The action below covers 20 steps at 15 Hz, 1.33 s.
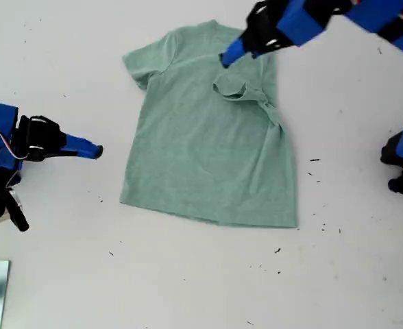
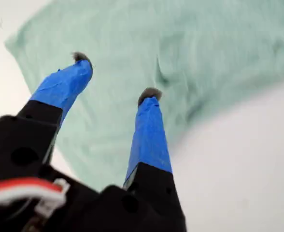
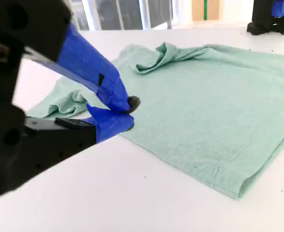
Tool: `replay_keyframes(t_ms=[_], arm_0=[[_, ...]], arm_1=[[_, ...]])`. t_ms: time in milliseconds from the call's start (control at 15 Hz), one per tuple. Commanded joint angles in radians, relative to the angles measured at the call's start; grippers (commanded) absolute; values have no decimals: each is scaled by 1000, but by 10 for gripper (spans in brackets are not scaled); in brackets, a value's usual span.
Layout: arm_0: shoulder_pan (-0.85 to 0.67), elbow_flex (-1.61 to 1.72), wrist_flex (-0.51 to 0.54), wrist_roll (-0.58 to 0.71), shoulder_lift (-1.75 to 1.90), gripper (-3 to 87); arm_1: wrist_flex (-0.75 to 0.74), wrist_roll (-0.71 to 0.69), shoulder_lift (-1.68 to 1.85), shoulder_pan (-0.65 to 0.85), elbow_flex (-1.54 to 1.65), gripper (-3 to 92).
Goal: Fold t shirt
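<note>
One soft, light shirt (image 1: pixel 208 151) is lying on the bench (image 1: pixel 188 288). My first gripper (image 2: pixel 115 77) is hanging spread above it; my second gripper (image 3: pixel 125 113) is pressed together, holding nothing. Pinching an edge looks best.

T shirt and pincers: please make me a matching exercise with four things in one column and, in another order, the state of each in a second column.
Things
1. my first pincer
2. my second pincer
3. sleeve at the exterior view's left
4. sleeve at the exterior view's right

States
A. folded inward onto the t shirt
B. shut, over the bare table beside the cloth
C. spread outward
D. open, above the cloth

Pairs: 1-D, 2-B, 3-C, 4-A
</note>
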Motion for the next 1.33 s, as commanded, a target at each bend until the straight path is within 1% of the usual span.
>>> replay_keyframes(t_ms=[0, 67, 133, 200, 267, 333, 400, 467, 533, 600, 733, 800, 867, 933, 1000, 1067, 1200, 1267], arm_0=[[-34, 0, 0, -20, 8, 43], [-37, 0, 0, -20, 8, 15], [-40, 3, 0, -21, 8, -1], [-43, 5, -2, -20, 8, -2], [-52, 3, -2, -20, 8, -2], [-71, -11, -14, -6, 3, -2], [-81, -63, -63, 3, -32, -3], [-92, -192, -100, 23, -187, -3], [-140, -411, -74, 81, -476, -3], [-209, -650, -20, 187, -742, -3], [-425, -1144, 190, 483, -1238, -3], [-517, -1368, 288, 607, -1440, -3], [-588, -1574, 388, 716, -1629, -3], [-649, -1743, 462, 795, -1796, -3], [-701, -1887, 515, 868, -1953, -3], [-739, -1970, 529, 891, -2046, -3], [-767, -2043, 531, 899, -2098, -3], [-778, -2054, 531, 914, -2109, 20]], arm_1=[[-15, 80, 425, 31, 603, 135], [-152, 133, 629, 31, 982, 57], [-281, 209, 813, -5, 1308, 25], [-362, 276, 950, -38, 1540, 25], [-373, 305, 1029, -54, 1644, 25], [-370, 291, 1058, -44, 1675, 25], [-383, 278, 1039, -40, 1677, 25], [-393, 272, 1019, -40, 1671, 25], [-388, 267, 1017, -35, 1661, 25], [-390, 265, 1020, -34, 1658, 25], [-393, 256, 1020, -34, 1644, 25], [-394, 253, 1026, -34, 1643, 25], [-396, 253, 1034, -31, 1644, 24], [-397, 252, 1042, -31, 1643, 24], [-397, 253, 1051, -31, 1641, 24], [-397, 253, 1055, -32, 1635, 24], [-387, 250, 1065, -29, 1628, 24], [-380, 250, 1072, -31, 1623, 24]])
